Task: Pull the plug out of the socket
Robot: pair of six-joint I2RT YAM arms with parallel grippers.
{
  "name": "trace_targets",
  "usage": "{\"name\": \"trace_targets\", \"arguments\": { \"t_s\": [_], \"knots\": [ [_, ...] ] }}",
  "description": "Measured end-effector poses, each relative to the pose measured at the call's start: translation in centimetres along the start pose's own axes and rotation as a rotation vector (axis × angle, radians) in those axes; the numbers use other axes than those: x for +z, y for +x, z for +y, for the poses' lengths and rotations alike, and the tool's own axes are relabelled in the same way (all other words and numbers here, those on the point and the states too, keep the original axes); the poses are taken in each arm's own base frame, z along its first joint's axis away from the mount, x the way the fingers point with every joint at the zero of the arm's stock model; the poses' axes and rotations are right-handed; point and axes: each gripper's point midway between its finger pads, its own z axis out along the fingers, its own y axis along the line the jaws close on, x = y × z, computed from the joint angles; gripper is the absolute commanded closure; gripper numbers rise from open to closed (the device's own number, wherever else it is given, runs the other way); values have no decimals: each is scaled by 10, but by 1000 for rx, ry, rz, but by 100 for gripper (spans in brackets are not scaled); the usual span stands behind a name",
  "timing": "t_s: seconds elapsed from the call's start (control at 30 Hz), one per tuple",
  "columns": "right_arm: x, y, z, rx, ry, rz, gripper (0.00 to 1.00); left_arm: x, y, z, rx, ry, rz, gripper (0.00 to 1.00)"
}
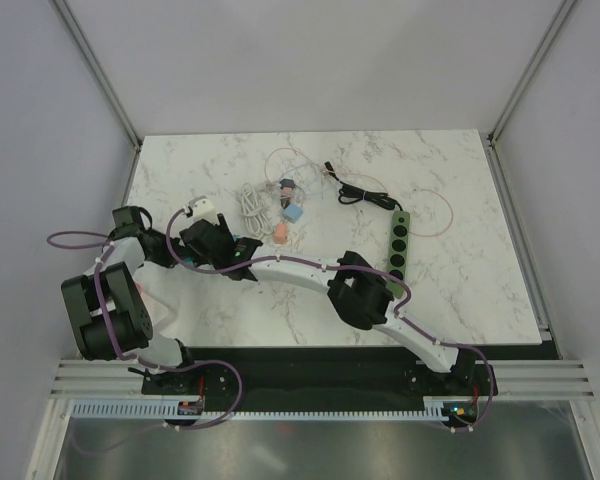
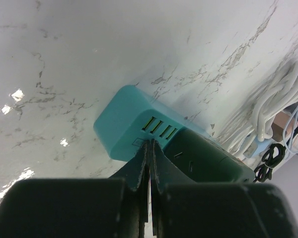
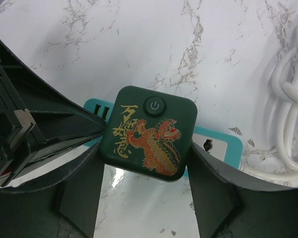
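Got a dark green plug (image 3: 148,133) dead centre in the right wrist view, seated in a teal socket (image 3: 216,141) lying flat on the counter (image 3: 139,39), left of the middle and close to the left arm. Squarish body, rounded corners, matte plastic, with a gold-and-red dragon print and a round power button on top. Probably light and fully rigid, so no squish to worry about. Smooth sides and soft corners though, so a fair chance of slipping if pinched up near the top edge. Best to grab the two flat opposite sides, low down by the socket face, then pull straight out along the prongs with no twisting. Expecting some bite from the prongs, and a socket light enough to lift along with the plug unless pinned.

Right end effector (image 3: 146,168) straddling the plug, one finger against each side, so looks clamped on it. Left end effector (image 2: 150,148) clenched, tips together with nothing between, pressing on the teal block just beside the plug. Reads as the hold-down.

Teal socket: smooth rounded brick with a row of yellowish slots.

Further out: glossy white marble-pattern counter and a coiled white cable (image 3: 288,99) near the socket, rubbery-looking. In the top view, a long green power strip (image 1: 399,243) with a black cord, well apart to the right.
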Motion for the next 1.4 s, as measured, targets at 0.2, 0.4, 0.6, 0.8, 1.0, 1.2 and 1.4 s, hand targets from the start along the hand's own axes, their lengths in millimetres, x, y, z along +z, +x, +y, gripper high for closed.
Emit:
{"name": "trace_targets", "arguments": {
  "t_s": [0.2,0.4,0.6,0.8,1.0,1.2,1.4],
  "knots": [
    [-1,0,3,0,-8,-16,100,3,2,-3,-12,17,2,98],
    [-1,-1,2,3,-2,-21,100,7,9,-10,-19,62,15,98],
    [-2,-1,1,37,3,-40,100,8,9,-11,-27,70,13,98],
    [-2,-2,0,55,11,-48,100,9,10,-11,-35,73,13,98],
    [-4,-5,0,60,7,-56,100,10,10,-12,-37,80,17,98],
    [-13,-21,2,31,8,-94,100,11,11,-16,-28,89,17,98],
    [-36,-58,10,6,25,-179,100,12,11,-17,-27,93,18,98]
  ]
}}
